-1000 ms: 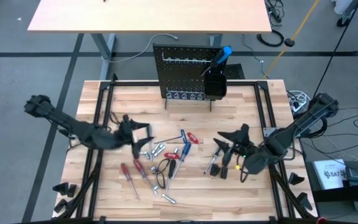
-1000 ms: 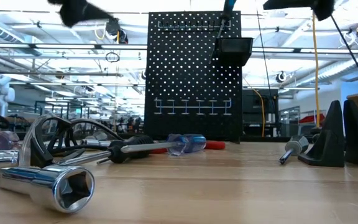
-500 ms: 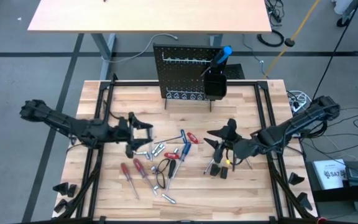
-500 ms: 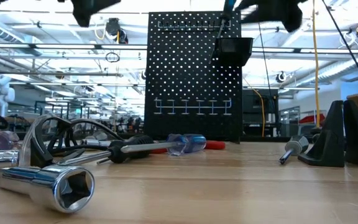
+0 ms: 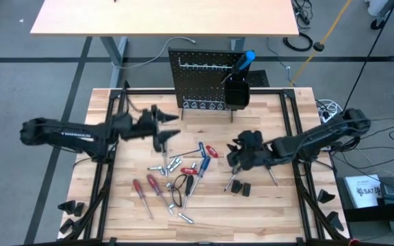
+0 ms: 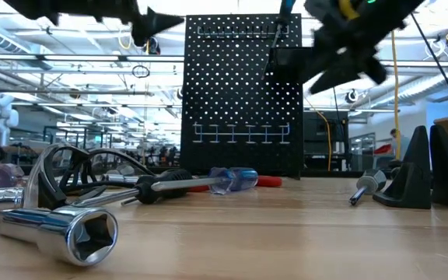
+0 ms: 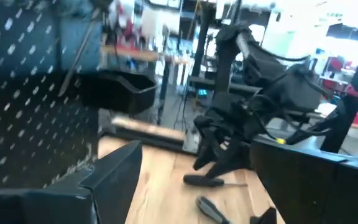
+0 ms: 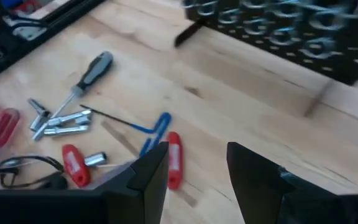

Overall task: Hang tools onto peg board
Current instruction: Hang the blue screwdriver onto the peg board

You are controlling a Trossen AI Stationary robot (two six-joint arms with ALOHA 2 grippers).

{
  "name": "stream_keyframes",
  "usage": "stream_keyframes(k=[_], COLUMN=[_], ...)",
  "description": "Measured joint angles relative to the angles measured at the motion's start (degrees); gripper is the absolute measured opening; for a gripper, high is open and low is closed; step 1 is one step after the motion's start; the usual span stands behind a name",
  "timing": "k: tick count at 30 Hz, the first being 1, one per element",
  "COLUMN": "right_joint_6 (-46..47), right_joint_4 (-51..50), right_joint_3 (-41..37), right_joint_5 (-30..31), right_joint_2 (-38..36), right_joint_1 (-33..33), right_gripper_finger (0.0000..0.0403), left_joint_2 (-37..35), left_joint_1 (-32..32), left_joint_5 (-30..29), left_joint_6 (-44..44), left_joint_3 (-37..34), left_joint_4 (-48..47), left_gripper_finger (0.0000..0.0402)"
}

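From above, the small black perforated metal peg board [image 5: 207,80] is standing upright at the far edge of the pale wooden surface [image 5: 272,205], already carrying a blue-handled screwdriver [image 5: 245,61] in its black box bin [image 5: 236,91], while red- and blue-handled hand tools [image 5: 183,174] are lying scattered mid-surface. The left claw [image 5: 164,128] is hovering just beside the board; the right claw [image 5: 237,156] is hovering near the scatter. At table height, a shiny steel socket [image 6: 57,230] is lying nearest, looking heavy, hard and slippery. Through the left wrist camera, the left claw's fingers are standing wide and holding nothing. Through the right wrist camera, the right claw's fingers are standing apart, empty, above the red-handled tool [image 8: 174,159]; its stiff, rubbery-looking handle seems the surest grip.
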Motion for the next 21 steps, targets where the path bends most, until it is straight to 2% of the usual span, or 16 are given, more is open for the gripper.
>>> stream_keyframes(k=[2, 4, 7, 10, 12, 14, 17, 21], right_joint_6=[-6.4, -13.9, -23.7, -27.3, -27.5, -27.6, -27.8, -28.0], right_joint_4=[7.3, 15.7, 26.2, 30.9, 30.0, 27.1, 25.6, 25.9], right_joint_3=[0.0, 0.0, 0.0, 0.1, 0.1, 0.1, 0.1, 0.1], right_joint_5=[-4.4, -9.6, -17.7, -22.2, -23.1, -22.9, -22.1, -17.4], right_joint_2=[1.9, 3.8, 5.6, 5.9, 5.6, 4.9, 4.3, 4.4], right_joint_1=[-2.3, -4.1, -5.8, -6.4, -6.2, -5.4, -4.7, -4.8], right_gripper_finger=[0.0155, 0.0155, 0.0155, 0.0155, 0.0155, 0.0155, 0.0155, 0.0155], left_joint_2=[0.1, 0.1, -0.9, -4.7, -9.1, -14.2, -20.7, -23.9], left_joint_1=[4.4, 6.5, 6.1, 4.5, 3.4, 2.7, 1.6, -1.2], left_joint_5=[6.4, 9.5, 9.9, 4.1, -2.7, -6.6, -8.0, -8.0], left_joint_6=[-2.4, -4.8, -5.7, -6.4, -6.1, -5.8, -6.1, -6.1], left_joint_3=[0.6, 0.5, -0.7, -1.1, -1.2, -1.2, -1.2, -2.8], left_joint_4=[-3.2, -5.4, -9.3, -16.6, -21.4, -25.0, -26.4, -26.3], left_gripper_finger=[0.0305, 0.0305, 0.0305, 0.0305, 0.0305, 0.0305, 0.0306, 0.0306])
